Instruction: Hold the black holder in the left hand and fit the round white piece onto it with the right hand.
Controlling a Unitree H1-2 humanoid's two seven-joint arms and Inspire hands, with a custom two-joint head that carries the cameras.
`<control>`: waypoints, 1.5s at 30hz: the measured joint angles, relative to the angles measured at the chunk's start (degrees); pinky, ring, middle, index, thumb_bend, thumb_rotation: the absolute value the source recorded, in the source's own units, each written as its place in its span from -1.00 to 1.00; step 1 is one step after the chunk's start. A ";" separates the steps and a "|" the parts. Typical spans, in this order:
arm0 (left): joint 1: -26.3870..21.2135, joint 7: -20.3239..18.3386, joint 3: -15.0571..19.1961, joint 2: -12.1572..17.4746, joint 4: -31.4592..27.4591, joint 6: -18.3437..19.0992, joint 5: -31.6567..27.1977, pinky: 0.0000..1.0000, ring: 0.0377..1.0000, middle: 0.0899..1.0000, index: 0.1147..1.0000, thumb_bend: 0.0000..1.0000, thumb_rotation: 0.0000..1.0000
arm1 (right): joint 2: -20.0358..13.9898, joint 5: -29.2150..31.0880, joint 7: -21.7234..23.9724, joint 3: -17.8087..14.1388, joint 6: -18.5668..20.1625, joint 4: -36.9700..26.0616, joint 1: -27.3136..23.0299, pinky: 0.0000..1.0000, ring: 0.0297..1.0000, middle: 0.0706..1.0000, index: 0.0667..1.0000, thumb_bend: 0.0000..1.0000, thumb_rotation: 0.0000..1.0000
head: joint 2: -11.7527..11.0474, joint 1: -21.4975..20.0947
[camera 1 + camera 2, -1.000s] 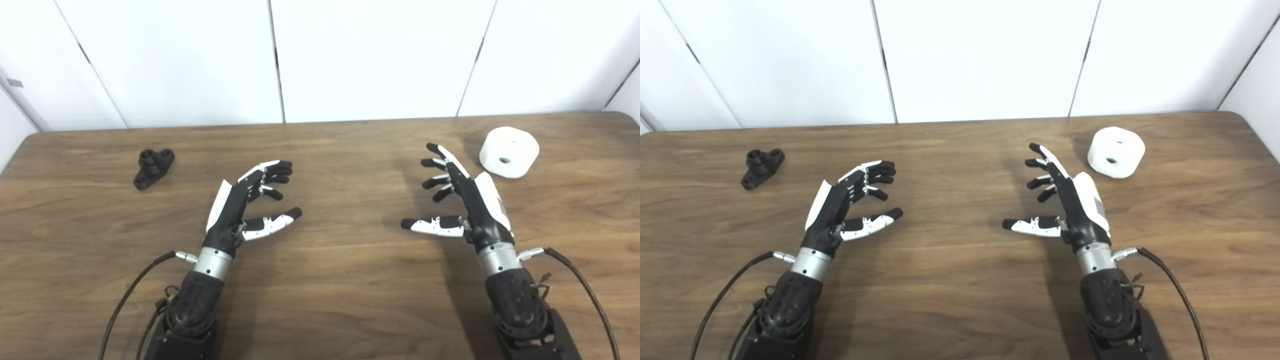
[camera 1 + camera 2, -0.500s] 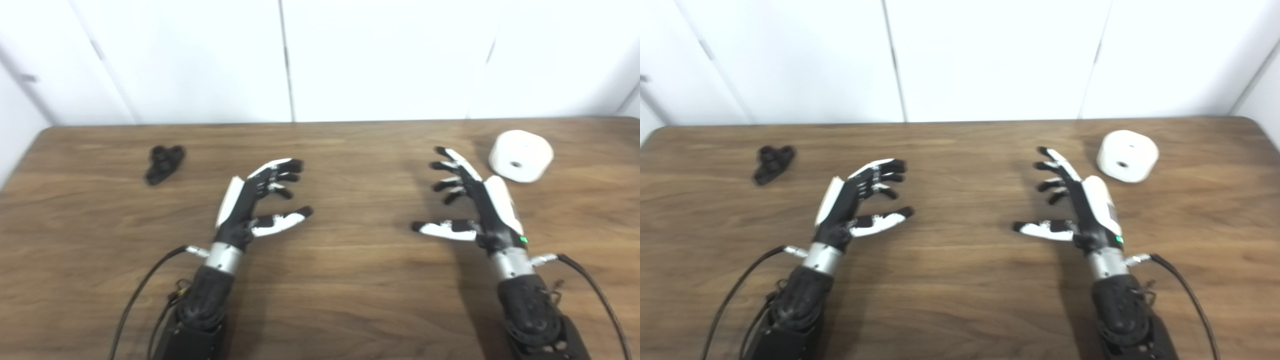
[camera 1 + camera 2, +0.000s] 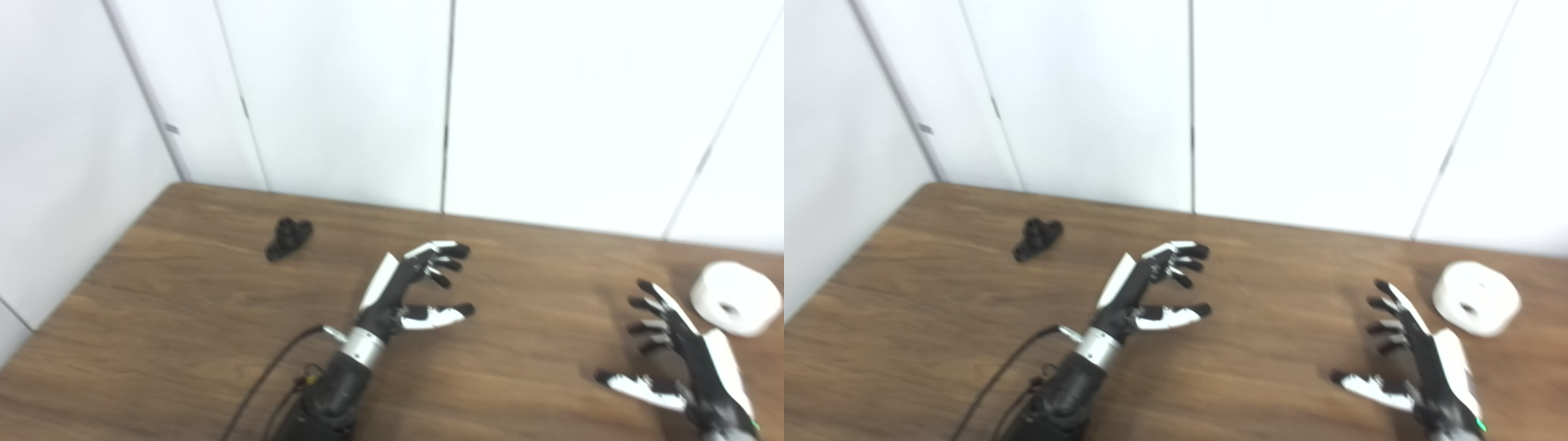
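The black holder (image 3: 288, 238) lies on the brown wooden desk (image 3: 184, 318), far back on the left side, close to the white wall (image 3: 343, 104). Nothing is touching it. It looks small and a bit blurry, so its shape is hard to make out.

The round white piece (image 3: 735, 298) sits on the desk far over on the right side. It has a small dark hole in its face. It is well apart from the black holder.

The left robot hand (image 3: 407, 291) is over the middle of the desk. Its fingers (image 3: 444, 252) are spread and a little curled, and its thumb (image 3: 438, 315) sticks out to the side. It holds nothing. It is to the right of the black holder, well apart from it. A dark cable (image 3: 269, 380) hangs from its wrist.

The right robot hand (image 3: 680, 361) is low in the right corner of the picture. Its fingers are spread apart too, and it holds nothing. It is near the round white piece, a little in front of it and to the left of it, but it is not touching it. Part of this hand is cut off by the edge of the picture.
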 measured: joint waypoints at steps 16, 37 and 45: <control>-0.15 1.83 -0.41 0.31 -0.80 -0.06 0.76 0.07 0.37 0.47 0.28 0.46 -1.00 | 0.17 1.83 1.39 -0.56 0.19 -3.17 0.71 -0.05 0.24 0.56 0.75 0.46 -1.00 | 0.79 0.00; 1.52 2.63 7.14 10.29 -11.79 13.37 9.08 0.28 0.52 0.47 0.19 0.56 -0.75 | 0.16 1.95 2.91 -1.54 2.40 -5.14 0.79 -0.04 0.22 0.51 0.70 0.47 -1.00 | 1.49 0.79; 1.35 6.54 11.38 14.80 -11.79 15.42 13.12 0.55 0.60 0.54 0.31 0.54 -0.86 | 0.15 2.16 2.91 -1.75 2.34 -5.13 0.79 -0.05 0.21 0.51 0.69 0.47 -1.00 | 1.58 1.14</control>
